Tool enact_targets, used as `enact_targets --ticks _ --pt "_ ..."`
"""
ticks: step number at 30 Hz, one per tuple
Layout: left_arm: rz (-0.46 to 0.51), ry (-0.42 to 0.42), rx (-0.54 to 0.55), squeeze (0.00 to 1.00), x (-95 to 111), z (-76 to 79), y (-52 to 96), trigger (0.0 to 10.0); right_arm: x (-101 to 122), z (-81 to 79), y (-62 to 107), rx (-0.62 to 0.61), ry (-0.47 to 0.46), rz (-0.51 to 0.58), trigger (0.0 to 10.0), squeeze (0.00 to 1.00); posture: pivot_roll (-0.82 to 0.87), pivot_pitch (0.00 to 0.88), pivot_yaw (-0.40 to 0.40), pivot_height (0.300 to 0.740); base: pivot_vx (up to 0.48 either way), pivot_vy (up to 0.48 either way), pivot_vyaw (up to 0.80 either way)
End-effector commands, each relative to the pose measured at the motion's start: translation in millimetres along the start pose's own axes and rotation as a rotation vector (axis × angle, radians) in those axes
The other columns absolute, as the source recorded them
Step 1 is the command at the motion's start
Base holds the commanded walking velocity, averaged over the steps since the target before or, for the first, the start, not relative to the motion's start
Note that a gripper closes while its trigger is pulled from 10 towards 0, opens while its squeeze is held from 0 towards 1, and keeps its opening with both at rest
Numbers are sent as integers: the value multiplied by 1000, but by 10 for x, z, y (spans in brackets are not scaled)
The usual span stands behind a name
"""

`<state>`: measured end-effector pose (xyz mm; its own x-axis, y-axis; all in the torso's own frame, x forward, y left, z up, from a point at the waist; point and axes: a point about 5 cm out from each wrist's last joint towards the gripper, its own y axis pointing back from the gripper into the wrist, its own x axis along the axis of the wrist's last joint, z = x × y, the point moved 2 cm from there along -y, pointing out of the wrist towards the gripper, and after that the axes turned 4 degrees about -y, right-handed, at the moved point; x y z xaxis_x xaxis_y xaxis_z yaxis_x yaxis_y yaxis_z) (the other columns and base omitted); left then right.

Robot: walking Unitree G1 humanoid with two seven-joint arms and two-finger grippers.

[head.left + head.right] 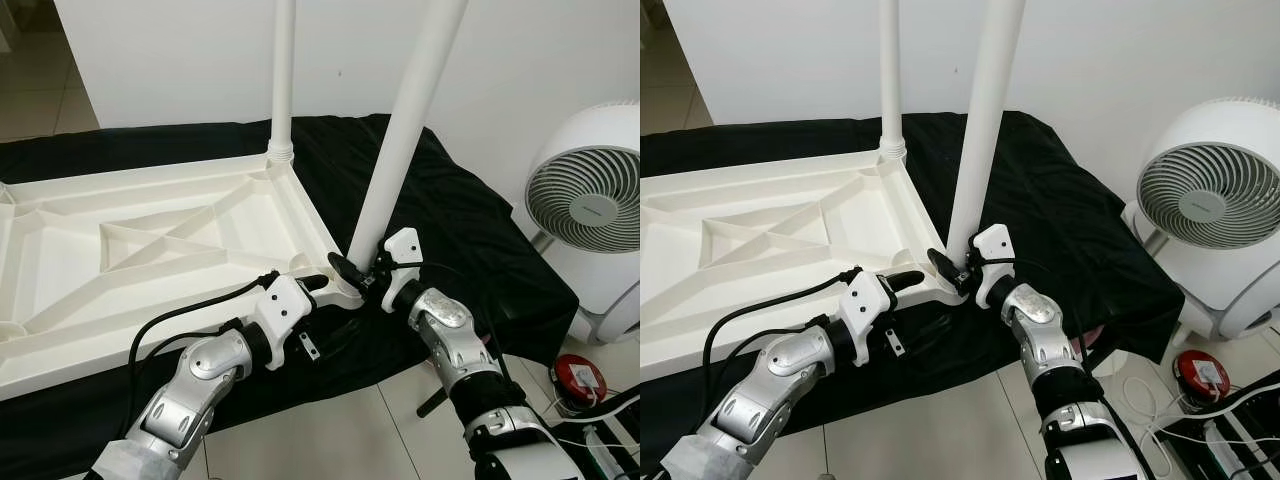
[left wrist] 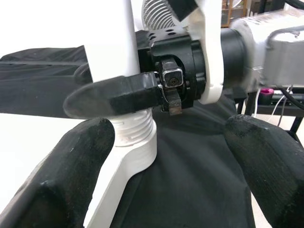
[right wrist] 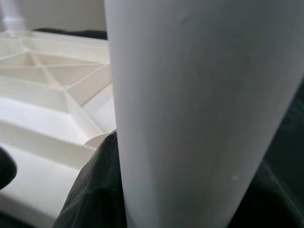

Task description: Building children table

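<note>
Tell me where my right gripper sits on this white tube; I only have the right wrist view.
Observer: The right gripper grips the near leg at its very bottom, at the near right corner of the upside-down tabletop.
Operator: Is it screwed home?
Observer: No, threads show above the socket.
Operator: And the left gripper?
Observer: The left gripper is beside that socket, jaws open.

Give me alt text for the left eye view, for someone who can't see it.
The right end effector clamps the base of a tall white plastic table leg at the near corner of an upturned white ribbed plastic tabletop on black cloth. The left end effector rests open beside that corner. A second white leg stands at the far corner.
</note>
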<state>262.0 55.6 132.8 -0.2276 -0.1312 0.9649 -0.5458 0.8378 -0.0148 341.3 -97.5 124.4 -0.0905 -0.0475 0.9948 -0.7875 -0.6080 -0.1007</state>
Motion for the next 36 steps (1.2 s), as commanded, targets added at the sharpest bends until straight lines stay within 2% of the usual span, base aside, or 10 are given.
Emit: enact_targets --ticks 1,4,5,8,11,14,19,26,27,36 --pt "1 -3 -29 0 17 41 -5 10000 -99 7 53 -45 -9 -42 10000 0 -31 0 -58 740 0 0 0" --pt "2 2 -43 0 12 59 -11 10000 -106 19 71 -209 -46 -37 10000 0 -40 0 -50 740 0 0 0" --pt "2 2 -43 0 12 59 -11 10000 -106 19 71 -209 -46 -37 10000 0 -40 0 -50 740 0 0 0" --pt "4 5 -52 0 15 73 -22 10000 -122 30 104 -361 -41 -47 10000 0 -46 0 -45 740 0 0 0" --pt "4 6 -54 0 15 76 -24 10000 -123 29 114 -399 -43 -47 10000 0 -46 0 -45 740 0 0 0" --pt "6 6 -58 0 18 77 -32 10000 -199 -10 140 -541 -67 -99 10000 0 -43 0 -46 740 0 0 0" --pt "6 6 -58 0 19 74 -32 10000 -186 -131 90 -509 -89 -86 10000 0 -43 0 -44 740 0 0 0" --pt "8 7 -60 0 22 74 -41 10000 -151 -109 88 -499 -108 -74 10000 0 -46 0 -44 740 0 0 0" --pt "9 6 -59 0 24 70 -45 10000 -128 -87 87 -490 -106 -64 10000 1000 -45 0 -45 740 0 0 0" --pt "7 4 -56 0 21 54 -44 10000 13 88 103 -358 -64 -24 10000 1000 -39 0 -44 740 0 0 0"
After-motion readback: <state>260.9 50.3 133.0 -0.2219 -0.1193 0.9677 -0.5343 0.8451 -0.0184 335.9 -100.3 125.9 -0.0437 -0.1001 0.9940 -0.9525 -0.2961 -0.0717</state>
